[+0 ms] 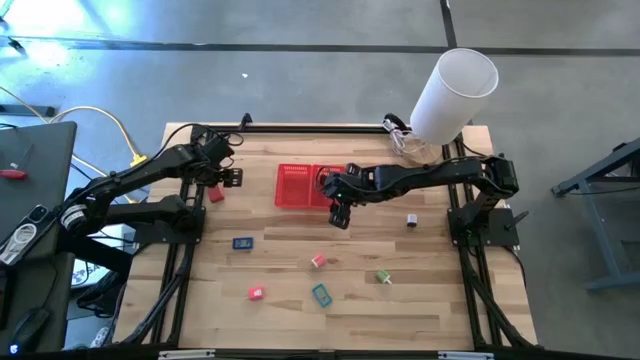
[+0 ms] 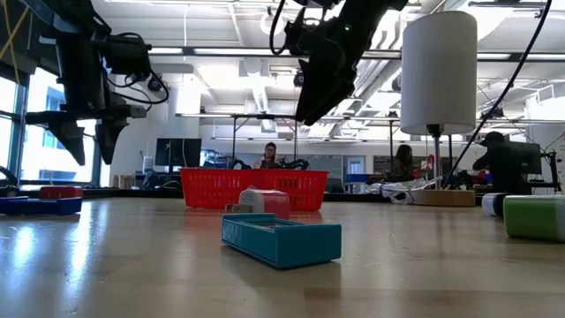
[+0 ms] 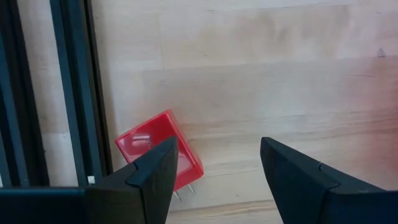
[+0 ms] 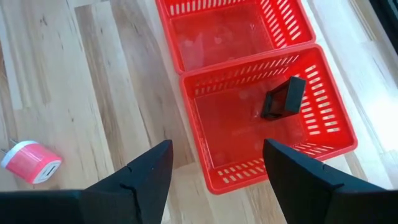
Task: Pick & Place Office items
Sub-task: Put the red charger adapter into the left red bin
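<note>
My left gripper hangs open above the table's far left, left of the red mesh basket. Below it a red item lies flat on the wood, beside one finger in the left wrist view and apart from it. My right gripper is open in the air over the basket's near right corner. A black item leans against the mesh inside the basket's right compartment. On the table lie a dark blue item, a pale pink one, a green one, a teal one and a red-pink one.
A big white cylinder stands at the far right corner by a coil of cable. A small grey object lies right of my right gripper. Black frame rails run along the table's left edge. People sit in the room beyond.
</note>
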